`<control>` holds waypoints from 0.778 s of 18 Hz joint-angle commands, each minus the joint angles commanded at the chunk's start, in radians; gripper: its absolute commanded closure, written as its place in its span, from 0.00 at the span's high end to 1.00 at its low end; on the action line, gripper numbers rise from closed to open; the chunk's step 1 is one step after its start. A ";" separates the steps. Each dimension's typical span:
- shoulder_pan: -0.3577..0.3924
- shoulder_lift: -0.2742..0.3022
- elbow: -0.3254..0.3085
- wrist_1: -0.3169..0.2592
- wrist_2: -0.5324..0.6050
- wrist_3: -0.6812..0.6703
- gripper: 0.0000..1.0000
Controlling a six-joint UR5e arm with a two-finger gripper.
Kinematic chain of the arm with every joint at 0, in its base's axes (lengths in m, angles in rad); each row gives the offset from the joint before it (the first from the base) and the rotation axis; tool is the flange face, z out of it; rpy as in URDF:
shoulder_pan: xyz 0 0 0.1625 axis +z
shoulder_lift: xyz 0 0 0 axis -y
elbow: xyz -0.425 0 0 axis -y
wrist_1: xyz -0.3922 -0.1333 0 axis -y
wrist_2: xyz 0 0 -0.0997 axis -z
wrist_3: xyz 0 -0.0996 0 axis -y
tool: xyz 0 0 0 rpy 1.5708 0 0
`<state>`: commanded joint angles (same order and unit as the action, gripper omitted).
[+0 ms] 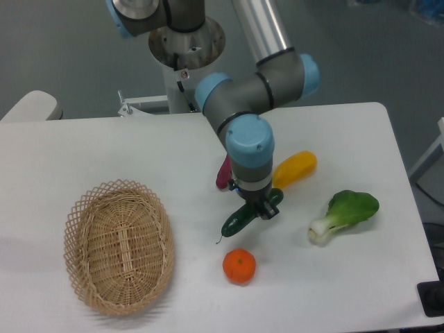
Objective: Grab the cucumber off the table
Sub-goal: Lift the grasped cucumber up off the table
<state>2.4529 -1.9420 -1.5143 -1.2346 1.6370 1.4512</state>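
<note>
The dark green cucumber (239, 219) is tilted, its stem tip pointing down-left toward the orange, its upper right end between the fingers of my gripper (259, 208). The gripper comes down from above and is shut on the cucumber near that upper end. The cucumber hangs over the white table (104, 152), and I cannot tell whether its lower tip still touches the surface. The arm's blue-capped wrist leaves the cucumber's top end in view.
An orange (239, 266) lies just below the cucumber. A yellow vegetable (295, 169) and a purple sweet potato (223, 173) lie beside the wrist. Bok choy (345, 214) is at the right. A wicker basket (118, 246) sits at the left.
</note>
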 joint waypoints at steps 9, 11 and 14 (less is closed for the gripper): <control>-0.008 -0.002 0.097 -0.020 -0.154 -0.103 0.14; -0.011 -0.011 0.111 -0.020 -0.161 -0.142 0.14; -0.011 -0.012 0.115 -0.019 -0.170 -0.169 0.14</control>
<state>2.4421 -1.9543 -1.3990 -1.2533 1.4665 1.2824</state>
